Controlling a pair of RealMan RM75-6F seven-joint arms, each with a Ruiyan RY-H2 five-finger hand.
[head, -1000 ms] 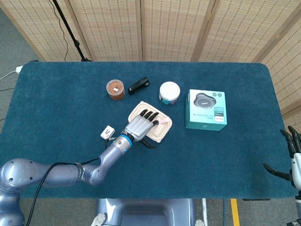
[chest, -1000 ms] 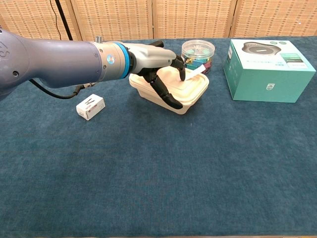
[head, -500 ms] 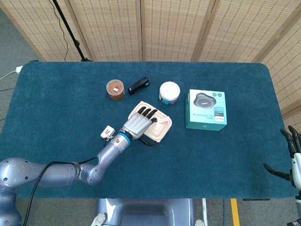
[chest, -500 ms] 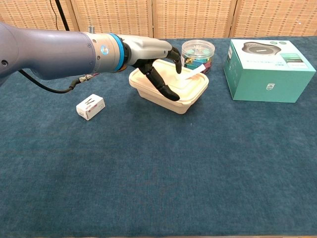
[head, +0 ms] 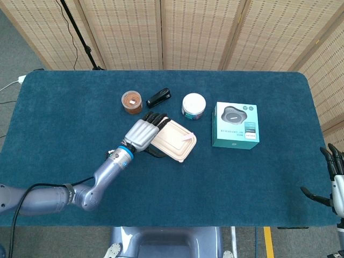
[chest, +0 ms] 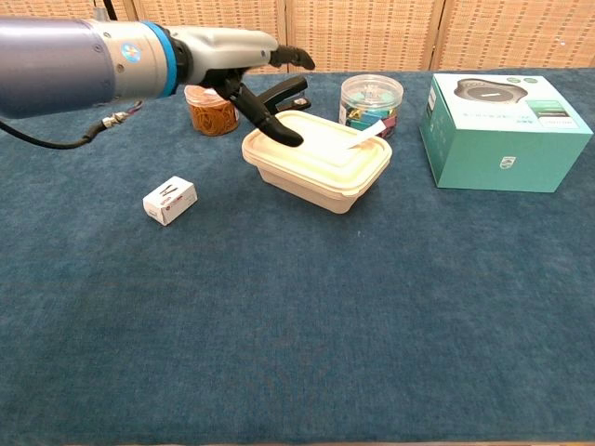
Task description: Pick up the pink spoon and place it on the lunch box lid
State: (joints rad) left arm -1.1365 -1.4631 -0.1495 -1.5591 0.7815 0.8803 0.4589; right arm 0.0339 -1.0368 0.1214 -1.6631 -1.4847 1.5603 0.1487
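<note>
The grey left hand (chest: 244, 70) hangs empty, fingers spread, over the nine o'clock edge of the cream rectangular plastic lunch box lid (chest: 316, 149). The pale pink spoon (chest: 365, 140) lies on that lid toward three o'clock of the hand, its long axis slanting. The right hand (head: 332, 174) idles far off, released

Left arm (head: 80, 194): smooth grey-lavender tubular casing, blue ring at wrist, black cable trailing along forearm. Left hand (head: 141, 133): silver-grey metal back, black fingers (chest: 290, 58). Right hand (head: 334, 174), at frame edge: pale grey body, black fingers. Small round mark on wrist collar, chest view.
</note>
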